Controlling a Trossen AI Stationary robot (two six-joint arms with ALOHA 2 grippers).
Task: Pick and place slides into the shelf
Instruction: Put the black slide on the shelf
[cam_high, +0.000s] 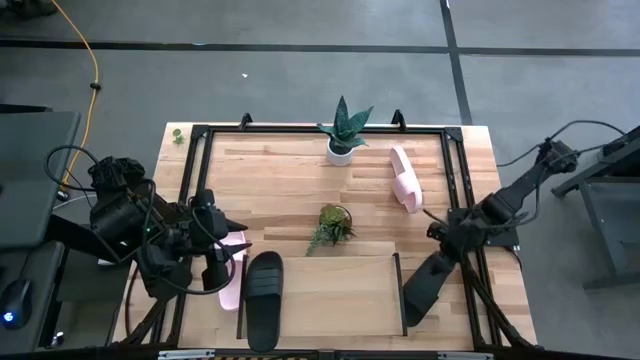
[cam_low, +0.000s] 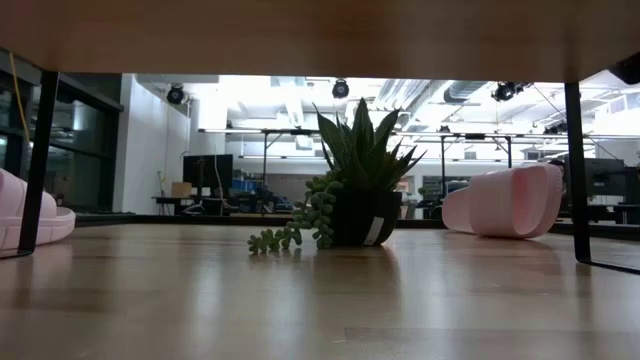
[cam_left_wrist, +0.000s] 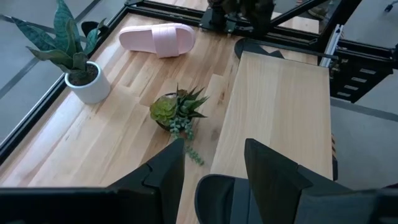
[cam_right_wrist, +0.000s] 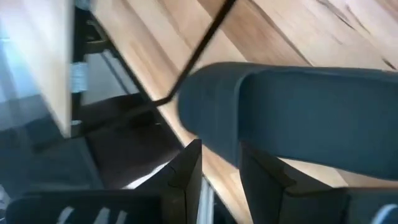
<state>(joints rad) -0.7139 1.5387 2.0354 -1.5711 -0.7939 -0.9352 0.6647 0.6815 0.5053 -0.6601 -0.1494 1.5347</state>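
succulent (cam_high: 331, 225) behind shelf (cam_high: 330, 290) | snake plant (cam_high: 343, 130) far edge | pink slide (cam_high: 405, 178) right

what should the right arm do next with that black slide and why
Probably lower the right gripper and grip the black slide, then lift it onto the shelf. Its fingers are parted beside the slide, which lies just outside the shelf's right side panel, not on the board. Whether they are touching it is unclear.

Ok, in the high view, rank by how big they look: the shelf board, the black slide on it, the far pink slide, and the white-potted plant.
1. shelf
2. black slide
3. pink slide and white-potted plant: they look much alike in spread, so I will not rank them.
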